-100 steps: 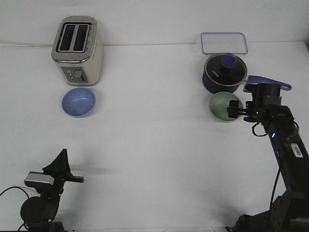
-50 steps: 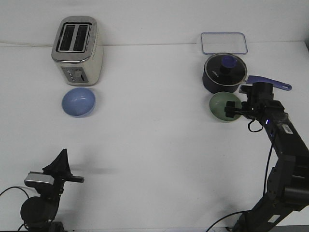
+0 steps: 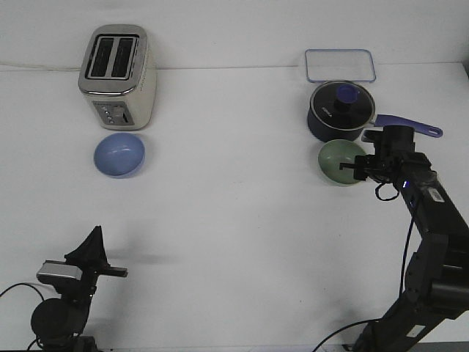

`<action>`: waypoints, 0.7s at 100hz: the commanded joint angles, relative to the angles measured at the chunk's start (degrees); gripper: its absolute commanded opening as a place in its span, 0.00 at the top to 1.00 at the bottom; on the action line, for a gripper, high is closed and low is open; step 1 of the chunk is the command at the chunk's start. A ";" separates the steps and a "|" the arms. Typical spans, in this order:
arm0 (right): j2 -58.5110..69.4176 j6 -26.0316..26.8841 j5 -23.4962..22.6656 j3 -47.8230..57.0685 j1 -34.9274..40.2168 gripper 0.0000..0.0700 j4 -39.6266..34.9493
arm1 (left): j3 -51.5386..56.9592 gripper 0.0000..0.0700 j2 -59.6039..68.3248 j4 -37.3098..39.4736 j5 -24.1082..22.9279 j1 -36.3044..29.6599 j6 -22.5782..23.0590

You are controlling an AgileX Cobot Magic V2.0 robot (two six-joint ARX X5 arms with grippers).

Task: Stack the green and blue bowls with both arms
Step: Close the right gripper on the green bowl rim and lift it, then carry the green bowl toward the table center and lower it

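Your right gripper, a boxy black two-finger claw on a black wrist, sits at the near-right rim of the pale sage green round matte bowl. Its tips reach over or onto that rim. Whether the fingers are spread, closed, or pinching the rim, you cannot tell from this view; the tips are small and dark against the bowl.

Directly beyond the claw, just behind the green bowl, stands a dark navy saucepan with a lid and a long handle pointing toward your right arm. Behind that lies a clear rectangular tray.

The light periwinkle blue round matte bowl lies well apart from this claw, far across the white table to its left, in front of a cream and silver toaster.

Your left gripper is parked low at the near edge, pointing upward, and looks closed and empty. It is the arm nearer the blue bowl, which sits farther out from it. The stacking likely depends on bridging that wide left-right gap between bowls.
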 commanded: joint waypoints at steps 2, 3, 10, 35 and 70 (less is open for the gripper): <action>1.27 -0.17 -0.31 1.31 -0.09 1.00 0.17 | -1.14 0.98 -0.13 0.70 -0.28 0.04 -0.09; 1.27 -0.15 -0.31 1.31 -0.09 1.00 0.20 | -1.14 0.98 -0.13 0.70 -0.31 0.04 -0.09; 1.25 0.09 -0.28 1.36 -0.09 1.00 0.20 | -1.14 0.98 -0.13 0.70 -0.31 0.04 -0.09; -1.01 0.72 -3.37 3.37 -0.07 1.00 -2.67 | -1.14 0.98 -0.13 0.70 -0.28 0.04 -0.09; -8.26 2.75 -10.14 8.55 4.50 1.00 -10.34 | -1.14 0.98 -0.13 0.70 -0.31 0.04 -0.09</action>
